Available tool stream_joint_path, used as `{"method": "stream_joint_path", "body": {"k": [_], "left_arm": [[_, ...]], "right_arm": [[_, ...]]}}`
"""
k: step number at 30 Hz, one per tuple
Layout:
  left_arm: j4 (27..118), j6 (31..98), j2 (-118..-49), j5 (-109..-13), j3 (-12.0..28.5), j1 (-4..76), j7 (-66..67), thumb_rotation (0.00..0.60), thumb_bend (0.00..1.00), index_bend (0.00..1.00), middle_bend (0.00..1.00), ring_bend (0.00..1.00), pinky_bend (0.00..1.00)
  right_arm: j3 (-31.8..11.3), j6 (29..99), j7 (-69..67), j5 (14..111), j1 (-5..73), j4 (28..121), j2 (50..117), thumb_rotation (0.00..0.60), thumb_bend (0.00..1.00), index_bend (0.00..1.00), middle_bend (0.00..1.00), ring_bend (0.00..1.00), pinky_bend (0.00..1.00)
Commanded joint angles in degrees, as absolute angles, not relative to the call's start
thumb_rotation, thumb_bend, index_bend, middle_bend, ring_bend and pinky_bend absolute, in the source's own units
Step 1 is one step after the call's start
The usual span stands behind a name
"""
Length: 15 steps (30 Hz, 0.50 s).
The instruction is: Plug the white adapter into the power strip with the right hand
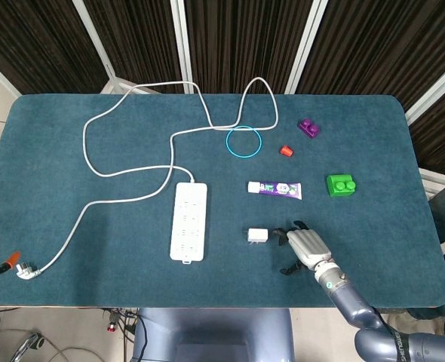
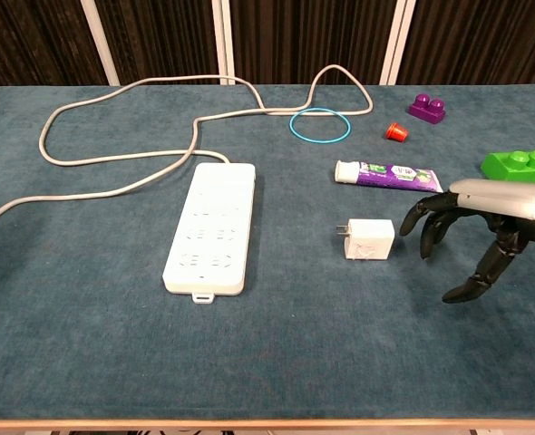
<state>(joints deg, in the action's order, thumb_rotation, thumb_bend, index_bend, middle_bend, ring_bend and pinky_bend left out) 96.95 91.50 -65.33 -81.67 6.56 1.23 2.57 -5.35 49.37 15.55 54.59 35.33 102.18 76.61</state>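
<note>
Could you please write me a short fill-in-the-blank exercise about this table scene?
1. The right hand is open beside the white ____.
2. The power strip lies to the ____ of the white adapter in the chest view.
3. The ring on the table is ____ in colour.

Missing words: adapter; left; blue

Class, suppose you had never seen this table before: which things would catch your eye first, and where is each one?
The flat white power strip lies left of centre, its long pale cord looping across the far left of the blue-green cloth. Just right of it sits the small white square adapter, with the robot's dark-fingered right hand open beside it, not touching. Further back, a bright green toy brick stands out at the right edge.
</note>
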Motion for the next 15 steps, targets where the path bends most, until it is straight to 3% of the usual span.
{"method": "stream_joint_path", "body": {"k": [1,15], "left_arm": [[96.95,91.45,-65.33,-81.59,6.59,1.24,2.58,0.600,0.14,0.18,0.10,0.00,0.11],[97.89,91.31,-65.04,-81.44,6.44,1.10,2.44,0.600,0.14,0.18,0.10,0.00,0.11]], "right_arm": [[-5.50,49.35,15.56,54.41,35.70,102.32,76.79,0.600,0.19,0.26,0.39,0.28,0.09],[-6.57,48.88,15.19,52.26,38.00,102.96,77.74,0.600,0.19,0.26,0.39,0.28,0.09]]}}
